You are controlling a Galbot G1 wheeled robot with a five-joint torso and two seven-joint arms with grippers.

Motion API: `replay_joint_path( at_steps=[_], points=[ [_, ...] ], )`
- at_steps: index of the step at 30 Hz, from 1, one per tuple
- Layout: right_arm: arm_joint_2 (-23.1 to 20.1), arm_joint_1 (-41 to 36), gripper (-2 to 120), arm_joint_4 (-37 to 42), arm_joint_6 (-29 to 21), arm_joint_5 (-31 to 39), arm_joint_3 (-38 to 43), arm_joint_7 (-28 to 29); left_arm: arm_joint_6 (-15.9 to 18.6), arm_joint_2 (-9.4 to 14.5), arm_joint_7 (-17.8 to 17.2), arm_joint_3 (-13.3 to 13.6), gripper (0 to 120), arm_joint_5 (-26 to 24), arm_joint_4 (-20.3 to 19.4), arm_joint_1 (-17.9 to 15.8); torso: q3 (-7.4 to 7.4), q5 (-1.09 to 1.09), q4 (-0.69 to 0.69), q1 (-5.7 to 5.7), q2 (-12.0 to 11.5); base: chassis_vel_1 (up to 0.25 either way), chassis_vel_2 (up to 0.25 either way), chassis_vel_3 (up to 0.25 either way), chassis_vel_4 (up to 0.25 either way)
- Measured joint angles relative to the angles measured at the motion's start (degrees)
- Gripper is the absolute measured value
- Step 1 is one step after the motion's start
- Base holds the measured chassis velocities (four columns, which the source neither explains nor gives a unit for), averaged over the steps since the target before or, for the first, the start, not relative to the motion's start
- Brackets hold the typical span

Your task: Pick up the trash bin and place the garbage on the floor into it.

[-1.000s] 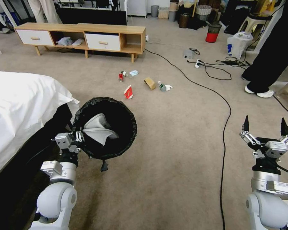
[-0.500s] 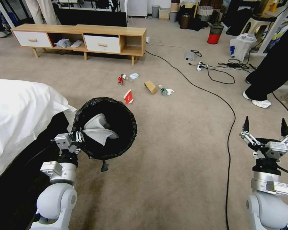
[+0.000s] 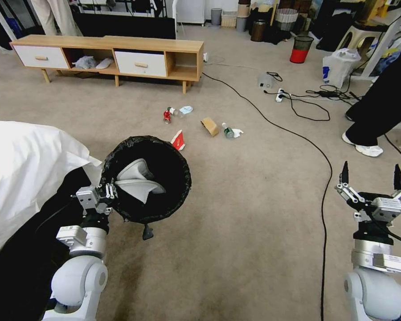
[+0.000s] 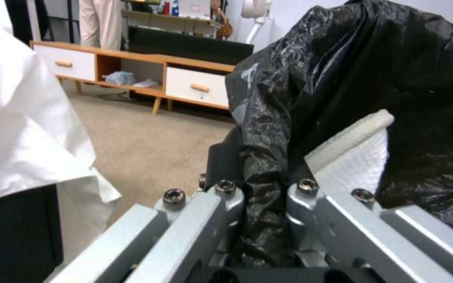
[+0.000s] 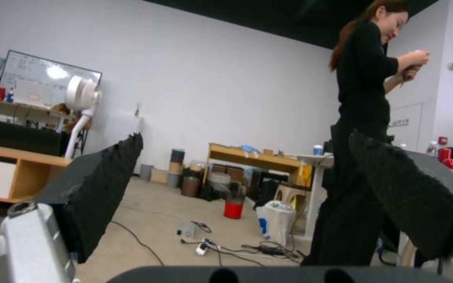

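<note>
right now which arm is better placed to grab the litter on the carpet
Right. The right claw is open and holds nothing, raised above bare floor. The left claw is shut on the trash bin rim. The garbage lies ahead, beyond both.

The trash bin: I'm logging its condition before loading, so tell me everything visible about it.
The small round trash bin, lined with crinkly black plastic bag, is held off the beige carpet floor beside the white-sheeted bed. The left gripper is shut on its near rim, pinching bunched bag. Its mouth faces up; white folded material lies inside. A knotted bag tail hangs below.
</note>
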Motion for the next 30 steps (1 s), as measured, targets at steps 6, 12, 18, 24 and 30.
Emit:
replay_joint_path(
  at_steps=[6, 12, 18, 24, 30],
  points=[
    [0.2, 0.0, 100, 0.0, 0.2, 0.0, -0.1, 0.0, 0.0, -0.1, 0.0, -0.2, 4, 0.0, -0.1, 0.1, 0.0, 0.01, -0.01, 0.0, 0.0, -0.135, 0.112, 0.121, -0.121],
    [0.1, 0.0, 100, 0.0, 0.2, 0.0, -0.1, 0.0, 0.0, -0.1, 0.0, -0.2, 4, -0.1, -0.2, 0.1, 0.0, 0.0, -0.01, 0.0, 0.0, -0.118, 0.119, 0.124, -0.116],
    [0.0, 0.1, 100, -0.2, 0.2, 0.0, 0.0, -0.1, 0.0, 0.0, -0.1, 0.0, 4, -0.1, -0.2, 0.1, 0.0, 0.01, 0.0, 0.0, 0.0, -0.108, 0.116, 0.115, -0.107],
    [0.0, 0.4, 100, -0.3, 0.2, 0.0, -0.2, -0.1, 0.1, 0.2, -0.2, 0.0, 4, -0.1, -0.2, -0.1, 0.0, 0.01, 0.0, 0.0, 0.0, -0.116, 0.111, 0.114, -0.132],
    [-0.1, 0.4, 100, -0.6, 0.1, 0.0, -0.2, -0.2, 0.2, 0.1, -0.3, 0.0, 4, -0.1, -0.2, -0.1, 0.0, 0.01, 0.0, 0.0, 0.0, -0.113, 0.113, 0.121, -0.11]
  ],
)
